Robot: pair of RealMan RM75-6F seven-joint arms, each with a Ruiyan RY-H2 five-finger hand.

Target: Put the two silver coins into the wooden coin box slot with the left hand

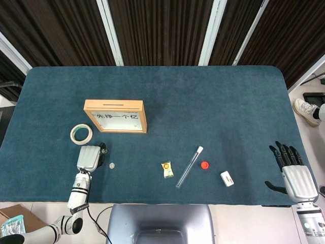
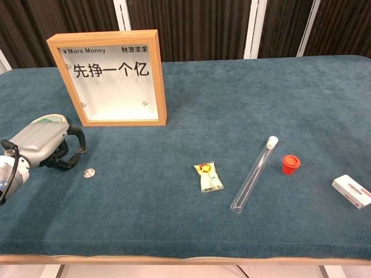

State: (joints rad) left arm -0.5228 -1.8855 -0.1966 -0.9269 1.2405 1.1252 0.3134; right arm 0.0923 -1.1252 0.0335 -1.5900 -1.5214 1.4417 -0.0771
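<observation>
Nearest, at the table's front left, the left hand (image 2: 43, 145) is seen low on the cloth with its dark fingers (image 2: 74, 139) curled inward; one silver coin (image 2: 82, 152) appears to be pinched at the fingertips, though the grip is too small to be made out surely; the second silver coin (image 2: 88, 172) is seen lying flat on the cloth just beside that hand, toward the table's centre, apart from the fingers. At the front right, the right hand (image 1: 296, 175) is held off the table's edge with its fingers spread and nothing in it.

Across the middle of the dark blue cloth table (image 2: 232, 104) are laid a small yellow sachet (image 2: 208, 176), a clear tube (image 2: 253, 174) with a white cap, a red cap (image 2: 291, 164) and a white box (image 2: 352, 191).

Further back, a roll of tape (image 1: 81, 134) is seen flat beside the hand; behind it the wooden coin box (image 2: 110, 78) is stood upright, square, glass-fronted; "More Money" and "先挣一个亿" are printed on it; the slot (image 1: 114, 105) is cut in its top edge.
</observation>
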